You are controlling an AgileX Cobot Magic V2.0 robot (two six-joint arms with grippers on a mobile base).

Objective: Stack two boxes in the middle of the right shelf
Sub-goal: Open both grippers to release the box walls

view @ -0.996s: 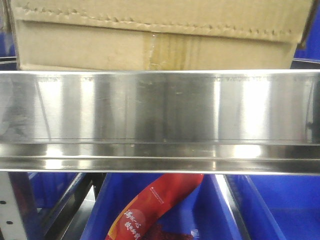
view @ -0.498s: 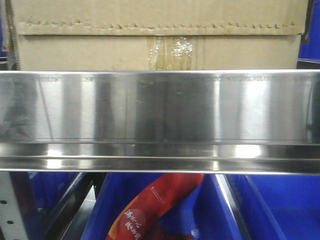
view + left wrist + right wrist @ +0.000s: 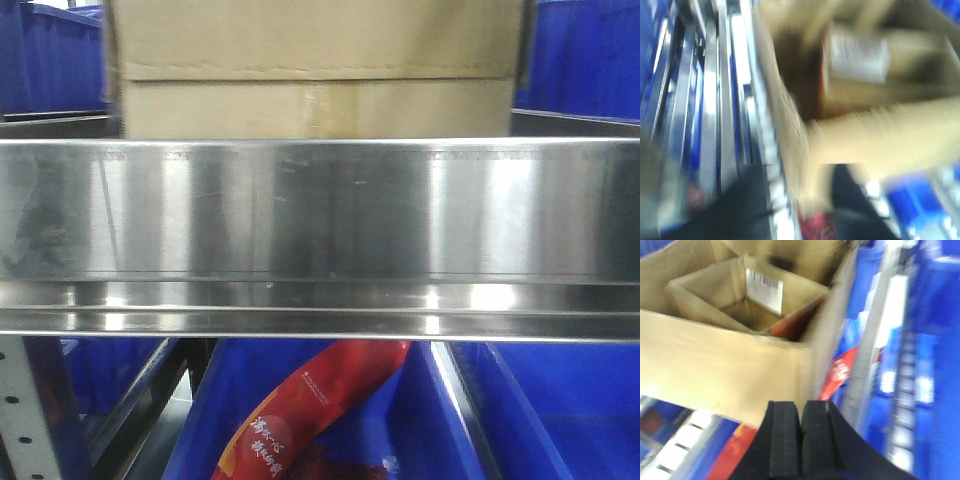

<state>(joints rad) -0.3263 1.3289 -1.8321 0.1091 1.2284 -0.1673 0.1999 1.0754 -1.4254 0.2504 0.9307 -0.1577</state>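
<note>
While the large carton [image 3: 315,75] is sitting behind the shelf's steel front lip [image 3: 320,215], a smaller open box [image 3: 747,300] is nesting inside it, label showing. Right gripper [image 3: 801,440] is hovering beside the carton's corner, pads pressed together, holding nothing. Left gripper: blurred, cannot tell. Blue bins [image 3: 560,400] are lying below.

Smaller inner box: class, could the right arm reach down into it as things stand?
Probably yes: the smaller inner box is open-topped inside the carton, nothing covers it, and the right gripper, fingers together, sits just outside the carton's wall.
</note>
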